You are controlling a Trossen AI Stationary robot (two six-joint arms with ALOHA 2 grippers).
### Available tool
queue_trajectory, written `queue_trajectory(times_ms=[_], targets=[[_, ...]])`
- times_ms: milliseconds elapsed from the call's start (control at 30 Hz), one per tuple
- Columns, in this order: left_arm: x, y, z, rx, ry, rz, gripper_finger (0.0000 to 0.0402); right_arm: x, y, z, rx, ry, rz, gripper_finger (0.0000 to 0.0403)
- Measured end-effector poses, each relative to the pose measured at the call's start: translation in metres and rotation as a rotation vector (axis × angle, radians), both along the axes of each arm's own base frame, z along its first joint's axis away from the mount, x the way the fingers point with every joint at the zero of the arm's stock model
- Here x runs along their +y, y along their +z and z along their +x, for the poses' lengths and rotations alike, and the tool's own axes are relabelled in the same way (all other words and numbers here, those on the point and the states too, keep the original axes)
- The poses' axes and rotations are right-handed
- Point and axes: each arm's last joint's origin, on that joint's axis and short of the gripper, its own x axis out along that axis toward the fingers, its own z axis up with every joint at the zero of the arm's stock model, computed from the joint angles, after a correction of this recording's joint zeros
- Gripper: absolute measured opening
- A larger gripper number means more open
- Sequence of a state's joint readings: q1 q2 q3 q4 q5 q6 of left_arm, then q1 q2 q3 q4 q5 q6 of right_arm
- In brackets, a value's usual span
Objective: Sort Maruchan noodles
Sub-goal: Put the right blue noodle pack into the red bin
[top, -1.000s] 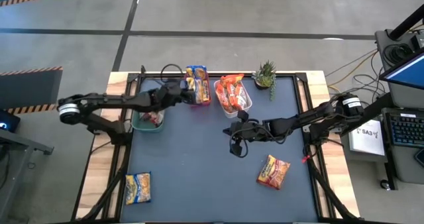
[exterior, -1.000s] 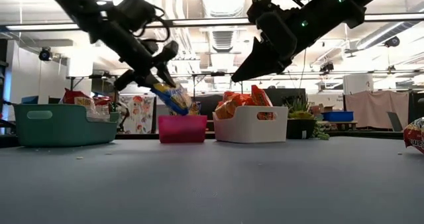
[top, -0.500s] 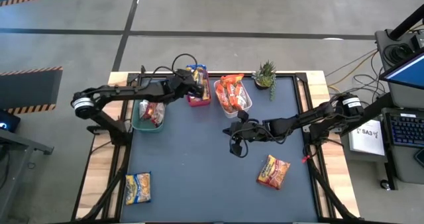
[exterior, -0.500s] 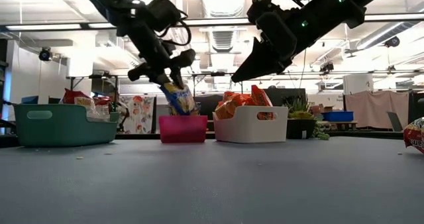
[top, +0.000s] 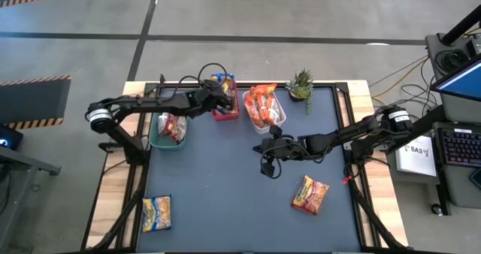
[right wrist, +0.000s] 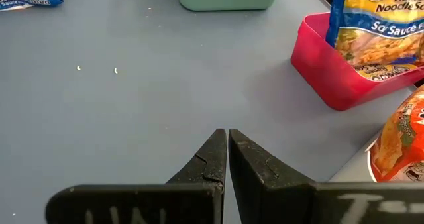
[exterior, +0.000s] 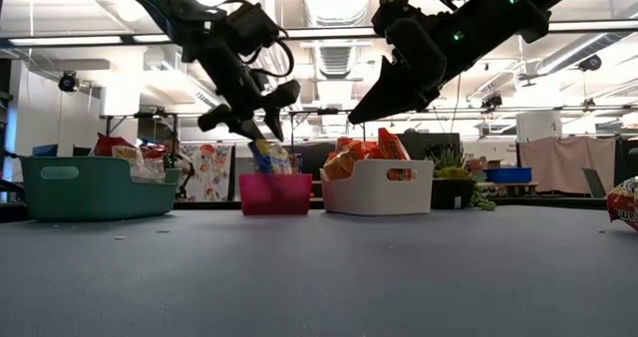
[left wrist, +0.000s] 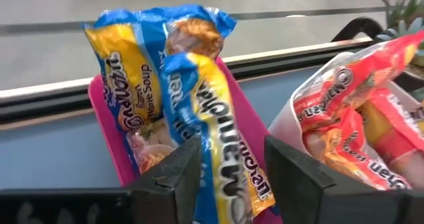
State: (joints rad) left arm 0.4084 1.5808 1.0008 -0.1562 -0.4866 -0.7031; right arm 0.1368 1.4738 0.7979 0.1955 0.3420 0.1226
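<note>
My left gripper [top: 225,98] [left wrist: 232,144] hangs open over the pink bin [top: 224,113] at the table's far edge. A yellow-and-blue noodle packet [left wrist: 215,124] stands in the bin between the fingers, leaning on a second one [left wrist: 126,91]. The white bin [top: 264,113] beside it holds orange-red packets [left wrist: 344,118], and the green bin [top: 167,134] holds more packets. One loose yellow packet [top: 156,213] and one orange packet [top: 310,194] lie flat on the mat. My right gripper [top: 264,167] [right wrist: 227,134] hovers shut above mid-table, holding nothing. My left gripper has one finger [left wrist: 175,177] on each side of the standing packet's upper part [left wrist: 225,177], coming slanting down from the table's left. I cannot tell whether either finger touches the wrapper. The packet's lower end is down in the pink bin.
A small potted plant [top: 301,85] stands at the far edge, right of the white bin. Open mat [top: 218,186] lies between the bins and the two loose packets. The wooden table edges run along both sides.
My left gripper has gone toward the table's right edge, over the pink bin, carrying the yellow-and-blue packet. The packet has turned from slanting to nearly upright and has sunk into the bin below the fingers, which have opened.
</note>
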Motion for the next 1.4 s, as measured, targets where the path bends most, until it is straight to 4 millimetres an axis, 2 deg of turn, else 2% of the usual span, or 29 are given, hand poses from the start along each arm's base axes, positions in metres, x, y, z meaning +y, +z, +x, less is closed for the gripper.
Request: queue_trajectory(times_ms=[233, 433, 567, 767, 933, 1100, 1267, 1400], targets=[[-0.005, 0.021, -0.011, 0.055, -0.073, 0.077, 0.0179, 0.000, 0.000, 0.000, 0.001, 0.000, 0.000, 0.0009], [-0.018, 0.042, -0.031, 0.163, -0.158, 0.125, 0.0176, 0.000, 0.000, 0.000, 0.001, 0.001, -0.002, 0.0009], [-0.041, 0.057, -0.043, 0.202, -0.236, 0.136, 0.0162, -0.005, 0.007, 0.004, 0.003, -0.013, 0.002, 0.0009], [-0.096, 0.082, -0.053, 0.158, -0.369, 0.259, 0.0143, -0.028, 0.034, 0.019, 0.003, -0.003, 0.034, 0.0009], [-0.148, 0.098, -0.066, 0.135, -0.407, 0.424, 0.0133, -0.062, 0.061, 0.041, -0.023, 0.054, 0.081, 0.0009], [-0.191, 0.105, -0.082, 0.123, -0.420, 0.560, 0.0131, -0.094, 0.079, 0.079, 0.000, 0.054, 0.011, 0.0009], [-0.216, 0.107, -0.094, 0.124, -0.383, 0.665, 0.0131, -0.127, 0.082, 0.120, 0.005, 0.034, -0.054, 0.0009], [-0.224, 0.110, -0.106, 0.125, -0.297, 0.743, 0.0131, -0.152, 0.073, 0.147, -0.003, -0.001, -0.067, 0.0009]])
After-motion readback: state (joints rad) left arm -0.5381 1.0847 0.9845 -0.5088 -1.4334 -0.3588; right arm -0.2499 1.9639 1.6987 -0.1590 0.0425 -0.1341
